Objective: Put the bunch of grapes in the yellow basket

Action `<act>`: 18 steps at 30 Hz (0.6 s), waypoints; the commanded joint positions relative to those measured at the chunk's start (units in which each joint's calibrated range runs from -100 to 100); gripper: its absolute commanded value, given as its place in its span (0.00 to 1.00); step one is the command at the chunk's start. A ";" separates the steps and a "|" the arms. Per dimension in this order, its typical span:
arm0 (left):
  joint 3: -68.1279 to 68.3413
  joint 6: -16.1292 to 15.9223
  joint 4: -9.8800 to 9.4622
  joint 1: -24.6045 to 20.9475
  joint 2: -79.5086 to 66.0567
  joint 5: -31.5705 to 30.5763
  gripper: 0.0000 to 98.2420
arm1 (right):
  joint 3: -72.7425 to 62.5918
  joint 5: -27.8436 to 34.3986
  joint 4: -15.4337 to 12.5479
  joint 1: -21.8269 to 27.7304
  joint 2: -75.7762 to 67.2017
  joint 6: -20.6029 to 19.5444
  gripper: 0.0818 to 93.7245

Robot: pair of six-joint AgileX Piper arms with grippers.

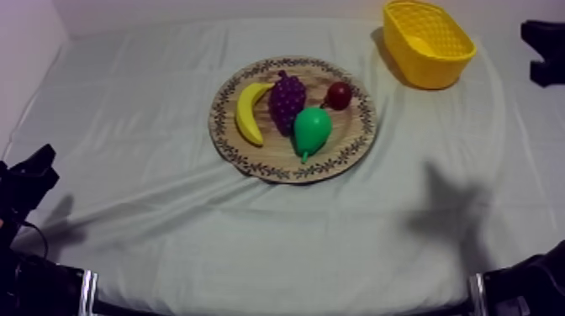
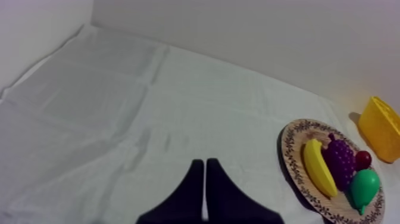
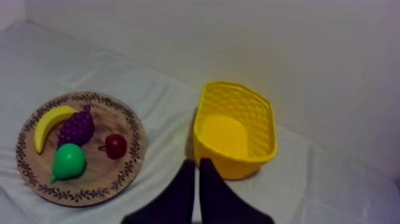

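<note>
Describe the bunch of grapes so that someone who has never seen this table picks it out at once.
Find the round wooden board with the patterned rim, mid-table on the grey-white cloth. Four toy fruits lie on it; the bunch of grapes lies between the yellow banana and the small red fruit, next to the green pear. It is the only purple, knobbly one.

The left gripper [image 2: 204,162] and right gripper [image 3: 196,161] each hold their fingers together as a narrow wedge.
</note>
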 commanded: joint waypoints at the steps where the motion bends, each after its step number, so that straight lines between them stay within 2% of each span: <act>1: 0.03 -0.01 0.00 -0.01 0.00 0.00 0.00 | -3.80 0.33 0.35 -1.53 2.47 -0.80 0.01; 10: 0.03 -0.01 0.00 -0.01 0.00 0.00 0.00 | -19.70 5.02 0.19 -6.25 13.68 -2.88 0.01; 18: 0.03 -0.01 0.00 -0.01 0.00 0.00 0.00 | -32.51 8.73 2.02 -10.96 22.64 -5.29 0.01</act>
